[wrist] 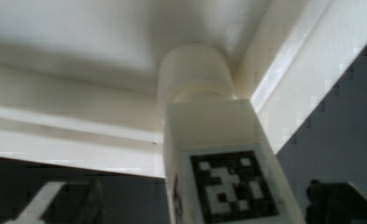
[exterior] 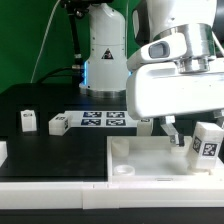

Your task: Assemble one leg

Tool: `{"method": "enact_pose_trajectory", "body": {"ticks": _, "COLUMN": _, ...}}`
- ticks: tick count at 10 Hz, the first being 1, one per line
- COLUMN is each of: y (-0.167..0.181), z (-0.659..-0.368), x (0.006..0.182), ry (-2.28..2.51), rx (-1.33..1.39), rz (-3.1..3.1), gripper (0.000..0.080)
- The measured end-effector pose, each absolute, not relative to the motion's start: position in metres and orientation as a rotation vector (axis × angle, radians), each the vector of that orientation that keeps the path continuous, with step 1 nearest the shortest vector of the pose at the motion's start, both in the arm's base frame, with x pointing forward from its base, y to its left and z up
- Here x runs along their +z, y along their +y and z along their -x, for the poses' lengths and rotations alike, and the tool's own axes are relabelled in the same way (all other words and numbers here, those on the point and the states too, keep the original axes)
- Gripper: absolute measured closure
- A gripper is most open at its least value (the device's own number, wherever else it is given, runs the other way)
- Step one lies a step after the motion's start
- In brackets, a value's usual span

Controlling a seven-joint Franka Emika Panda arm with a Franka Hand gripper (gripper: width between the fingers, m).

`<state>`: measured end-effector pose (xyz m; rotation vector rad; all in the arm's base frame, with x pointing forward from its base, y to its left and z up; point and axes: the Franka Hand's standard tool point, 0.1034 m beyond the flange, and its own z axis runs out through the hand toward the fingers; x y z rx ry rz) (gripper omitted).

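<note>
At the exterior view's far left, on the black table [exterior: 60,150], a sliver of a white part [exterior: 2,150] cut by the frame edge. Just rightward, a small white block [exterior: 27,121] upright on the table, then a second small block [exterior: 58,125] near it, apart from it, dark marker facing the camera. Next, the marker board [exterior: 105,120], flat on the table, with two rows of square tags. In front of it and further right, the large flat white piece [exterior: 150,160] lying on the table, two round sockets along its left side. Above that piece, the arm's bulky white wrist housing [exterior: 175,92], with the gripper [exterior: 180,138] hanging low over the white piece's right half. Furthest right, the leg [exterior: 208,143]: tilted, top leaning toward the gripper, tag facing the camera, lower end down by the flat piece's right edge. In the wrist view, the leg filling the middle, its black-and-white tag [wrist: 233,185] close to the lens, its rounded far end against a pale surface. Blurred fingertips [wrist: 52,203] on either side of it, with dark strips between them and the leg; not pinching the leg but spread clear of it.
</note>
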<state>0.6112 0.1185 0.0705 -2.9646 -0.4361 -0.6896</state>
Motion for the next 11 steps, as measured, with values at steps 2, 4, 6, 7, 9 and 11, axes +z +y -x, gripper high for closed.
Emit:
{"method": "enact_pose_trajectory", "body": {"ticks": 2, "y": 0.119, "z": -0.611, "x": 0.07, "ry": -0.436, "rx": -0.69, "rz": 2.965, "gripper": 0.017}}
{"method": "enact_pose_trajectory", "body": {"ticks": 4, "y": 0.119, "z": -0.611, "x": 0.07, "ry": -0.436, "rx": -0.69, "rz": 2.965, "gripper": 0.0153}}
{"method": "enact_pose_trajectory", "body": {"ticks": 6, "y": 0.119, "z": -0.611, "x": 0.071, "ry": -0.436, "rx": -0.69, "rz": 2.965, "gripper": 0.015}}
{"method": "enact_pose_trajectory", "body": {"ticks": 7, "y": 0.119, "z": -0.611, "x": 0.071, "ry": -0.433, "rx": -0.688, "rz": 2.965, "gripper": 0.015}}
{"method": "enact_pose_trajectory", "body": {"ticks": 9, "y": 0.123, "z": -0.611, "x": 0.084, "ry": -0.43, "rx": -0.575, "rz": 2.978, "gripper": 0.015}}
{"method": "enact_pose_trajectory", "body": {"ticks": 11, "y": 0.126, "z": -0.607, "x": 0.081, "ry": -0.442, "rx": -0.464, "rz": 2.988, "gripper": 0.015}}
